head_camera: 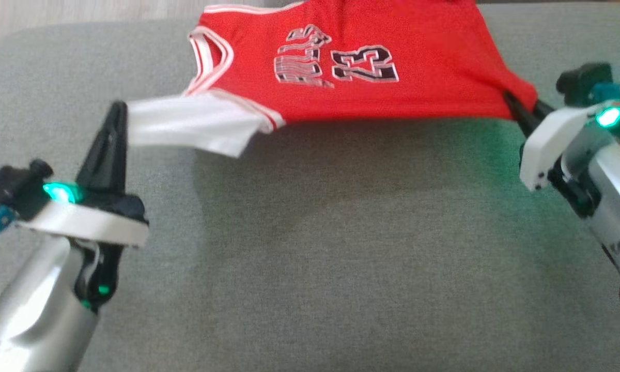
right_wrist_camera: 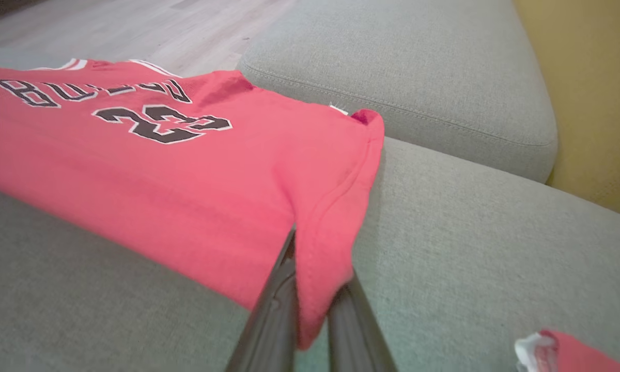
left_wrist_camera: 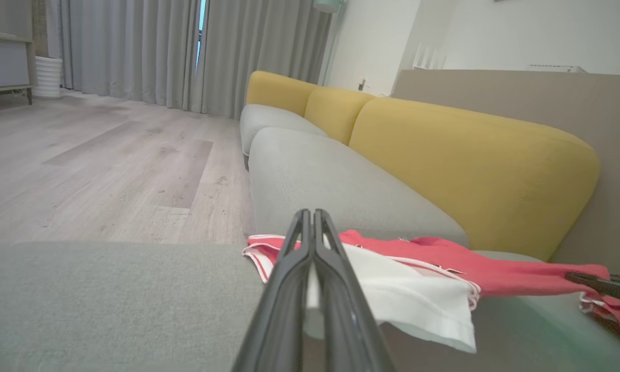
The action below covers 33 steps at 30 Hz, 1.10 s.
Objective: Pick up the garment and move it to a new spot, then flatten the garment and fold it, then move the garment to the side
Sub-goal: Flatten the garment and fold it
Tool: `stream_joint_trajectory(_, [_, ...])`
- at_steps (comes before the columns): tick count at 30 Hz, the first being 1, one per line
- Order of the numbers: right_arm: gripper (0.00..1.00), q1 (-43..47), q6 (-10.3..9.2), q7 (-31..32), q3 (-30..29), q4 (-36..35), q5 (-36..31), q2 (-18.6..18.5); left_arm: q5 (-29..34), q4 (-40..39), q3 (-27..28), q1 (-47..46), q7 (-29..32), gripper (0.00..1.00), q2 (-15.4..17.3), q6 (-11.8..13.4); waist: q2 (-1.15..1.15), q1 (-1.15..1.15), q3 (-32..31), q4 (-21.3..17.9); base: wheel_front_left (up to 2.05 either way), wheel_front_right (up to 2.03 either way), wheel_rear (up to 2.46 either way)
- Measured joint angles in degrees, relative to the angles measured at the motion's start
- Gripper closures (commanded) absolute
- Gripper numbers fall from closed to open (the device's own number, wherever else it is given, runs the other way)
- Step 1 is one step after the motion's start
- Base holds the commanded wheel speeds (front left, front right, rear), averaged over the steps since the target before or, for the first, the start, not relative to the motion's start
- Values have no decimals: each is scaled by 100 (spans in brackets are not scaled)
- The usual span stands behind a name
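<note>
While the garment (head_camera: 434, 77) is spanned between the two tools, the left gripper (head_camera: 118, 107) is seen with its fingers pressed together on the edge of the white sleeve panel (head_camera: 186, 124). The right gripper (head_camera: 510, 99) is clamped on the red hem corner, which is draped over its fingertips in the right wrist view. The near edge is held clear of the grey sofa cushion (head_camera: 310, 258) just below both grippers, and a shadow is cast beneath it. The far edge, ahead of the fingers, rests on the cushion. The step is judged to be the laying-out for flattening. It is best done if both grips are lowered level and together, with even tension across the span. The far edge should be kept down, so that the cloth is drawn smooth toward the tools. The curled white panel beside the left fingers is likely to need spreading. No container is involved: the garment is borne by the two grips over an open cushion.
</note>
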Motion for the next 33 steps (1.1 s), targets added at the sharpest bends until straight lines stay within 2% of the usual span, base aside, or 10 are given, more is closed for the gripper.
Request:
stream_joint_trajectory(10, [100,524,0,304,744,-661,404,-422,-98,-403,-759,714,113,100,489,0,0,0,-416,-47,0,0,0])
stream_joint_trajectory(18, [100,854,0,678,1274,-1329,862,-901,-424,-820,-1240,1267,552,100,876,0,0,0,-729,-16,0,0,0])
stream_joint_trajectory(27, [100,1272,0,1365,1803,-2294,1683,-1462,-1014,-1532,-1617,1908,1272,100,1512,0,0,0,-945,-11,0,0,0])
stream_joint_trajectory(33, [100,1310,0,1467,1824,-2539,1828,-1644,-1063,-1722,-1532,1935,1261,100,1623,52,0,1,-918,-40,0,0,0])
